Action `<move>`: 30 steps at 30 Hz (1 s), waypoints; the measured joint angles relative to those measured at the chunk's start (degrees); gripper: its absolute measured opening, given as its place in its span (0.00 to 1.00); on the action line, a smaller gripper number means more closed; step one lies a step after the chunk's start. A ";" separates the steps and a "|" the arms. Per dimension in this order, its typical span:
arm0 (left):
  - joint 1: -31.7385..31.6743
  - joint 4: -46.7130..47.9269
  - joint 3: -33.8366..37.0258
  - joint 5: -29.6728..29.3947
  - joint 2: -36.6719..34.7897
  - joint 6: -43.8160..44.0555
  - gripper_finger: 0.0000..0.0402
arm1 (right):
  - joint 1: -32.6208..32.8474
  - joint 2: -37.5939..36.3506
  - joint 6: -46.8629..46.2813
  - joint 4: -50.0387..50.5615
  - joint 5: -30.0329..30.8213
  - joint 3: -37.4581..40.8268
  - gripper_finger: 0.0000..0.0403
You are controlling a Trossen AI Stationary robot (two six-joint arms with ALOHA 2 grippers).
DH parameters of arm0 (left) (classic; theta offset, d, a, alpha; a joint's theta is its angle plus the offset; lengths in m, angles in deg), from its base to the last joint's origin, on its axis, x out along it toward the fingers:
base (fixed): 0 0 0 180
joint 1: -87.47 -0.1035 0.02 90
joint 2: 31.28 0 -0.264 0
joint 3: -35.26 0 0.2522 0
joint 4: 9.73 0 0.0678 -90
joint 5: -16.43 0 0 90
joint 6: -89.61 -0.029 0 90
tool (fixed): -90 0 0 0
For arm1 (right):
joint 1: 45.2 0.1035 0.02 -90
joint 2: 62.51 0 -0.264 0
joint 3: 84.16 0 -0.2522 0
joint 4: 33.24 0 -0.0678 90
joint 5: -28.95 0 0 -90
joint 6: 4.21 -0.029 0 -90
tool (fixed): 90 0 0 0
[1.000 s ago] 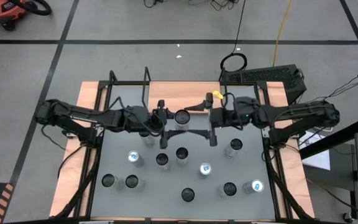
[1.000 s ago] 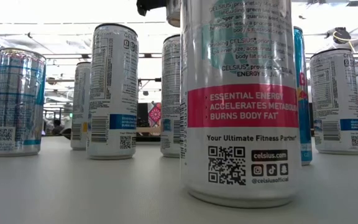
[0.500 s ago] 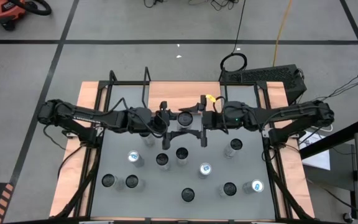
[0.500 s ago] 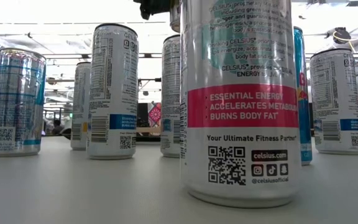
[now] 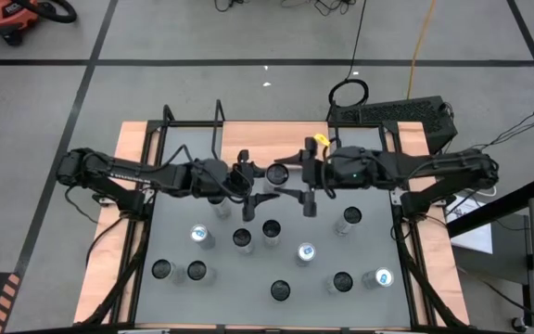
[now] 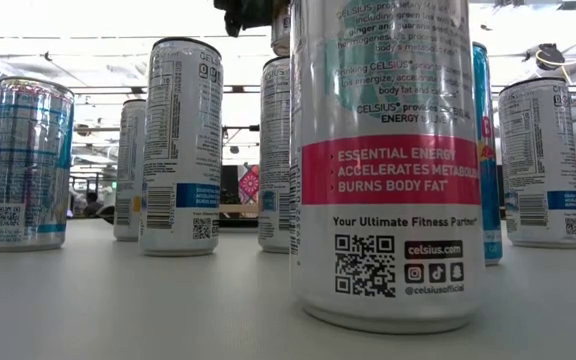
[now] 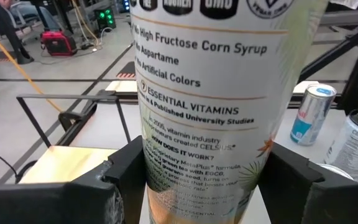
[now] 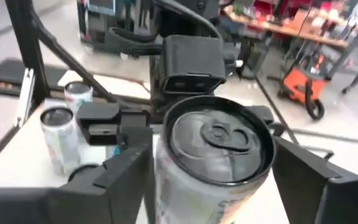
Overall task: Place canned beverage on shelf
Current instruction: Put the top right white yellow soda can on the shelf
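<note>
Keep can (image 5: 277, 173) upright at shelf (image 5: 248, 139) front, clamped in left hand (image 5: 256, 182); right hand (image 5: 300, 186) alongside, grip untellable; lower squarely

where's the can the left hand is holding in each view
high view: held can just above picture centre, between the two arms.
low view: probably the sliver at the top edge, mostly hidden.
left wrist view: fills the centre, label facing.
right wrist view: lid at centre.
shared landmark: the left hand clamped on it.
</note>
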 joint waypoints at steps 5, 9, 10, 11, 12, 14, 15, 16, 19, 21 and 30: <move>-0.11 -2.31 0.00 -0.28 0.87 0.36 0.59 | -1.06 3.52 -0.14 11.32 -0.31 -10.58 0.71; -0.15 -4.49 0.00 -0.27 2.04 0.28 0.59 | -1.96 8.33 -1.02 22.22 -0.50 -20.03 0.71; -0.15 -4.31 0.00 -0.27 2.30 0.25 0.59 | -1.96 9.68 -0.53 25.53 -0.54 -22.28 0.70; -0.15 -3.58 0.04 -0.27 2.37 0.33 0.59 | -1.96 11.09 -0.31 28.38 -0.54 -24.38 0.70; -0.15 -3.27 0.09 -0.27 2.38 0.30 0.59 | -1.96 12.53 -0.07 30.69 -0.60 -26.61 0.69; -0.13 -3.91 0.11 -0.26 2.62 0.22 0.59 | -1.96 15.07 -0.26 34.68 -0.57 -30.90 0.68; -0.12 -4.07 0.07 -0.28 2.72 0.24 0.59 | -1.96 16.20 -0.51 36.86 -0.57 -32.84 0.68; -0.11 -3.93 0.07 -0.28 2.79 0.28 0.59 | -1.96 17.26 -0.63 39.01 -0.59 -34.65 0.67; -0.11 -3.24 0.07 -0.28 2.80 0.16 0.59 | -1.98 20.16 -0.65 42.79 -0.83 -38.63 0.65; -0.08 -3.01 0.07 -0.24 2.84 0.06 0.59 | -1.98 21.55 -0.67 44.49 -1.65 -40.47 0.63; 0.00 -2.68 0.07 -0.19 2.84 0.00 0.59 | -2.03 22.68 -0.90 48.49 -1.64 -42.62 0.54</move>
